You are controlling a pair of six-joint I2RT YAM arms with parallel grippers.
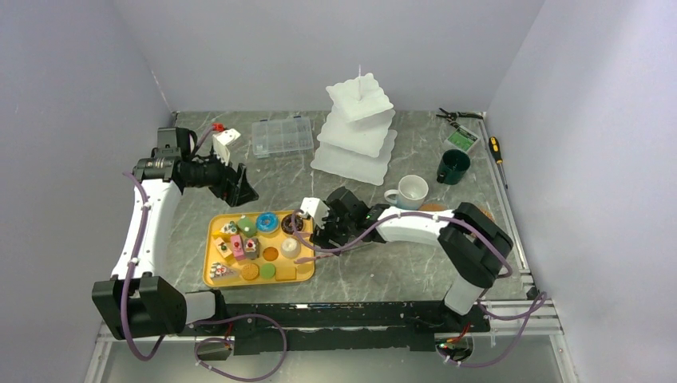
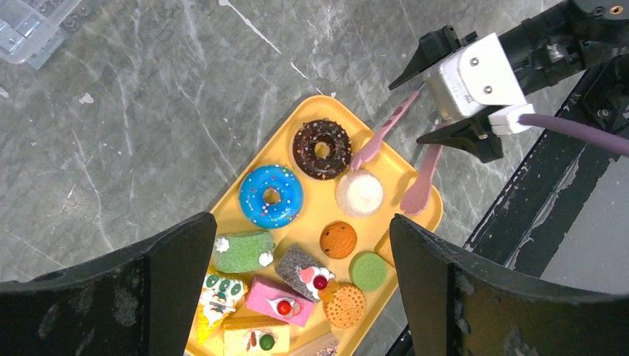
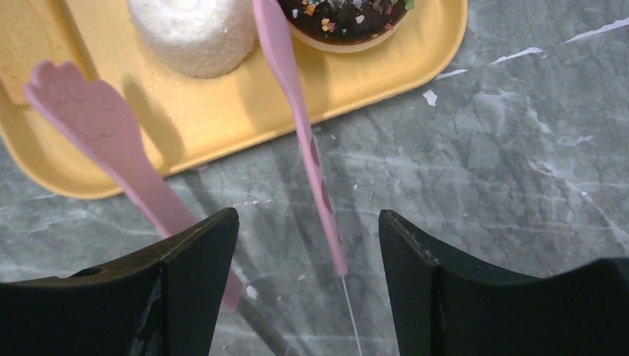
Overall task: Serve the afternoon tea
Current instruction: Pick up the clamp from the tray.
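Toy pastries fill a yellow tray point(image 1: 219, 275): a blue donut point(image 2: 271, 195), a chocolate donut point(image 2: 321, 148), a white powdered ball point(image 2: 360, 193), cake slices and round biscuits. My left gripper point(image 2: 303, 221) hovers wide open above them, holding nothing. At the tray's right edge, my right gripper point(image 3: 308, 215) is low and open. The pink tongs point(image 3: 297, 111) run between its fingers: one arm lies mid-gap, the other passes against the left finger point(image 3: 193, 267). Further back are the white three-tier stand point(image 1: 357, 132), a white mug point(image 1: 412, 191) and a dark-green mug point(image 1: 453, 166).
A clear compartment box point(image 1: 282, 136) lies left of the stand. Pliers point(image 1: 459, 118) and a screwdriver point(image 1: 496, 148) rest at the back right edge. Purple walls enclose the grey marble table point(image 1: 359, 271) on three sides.
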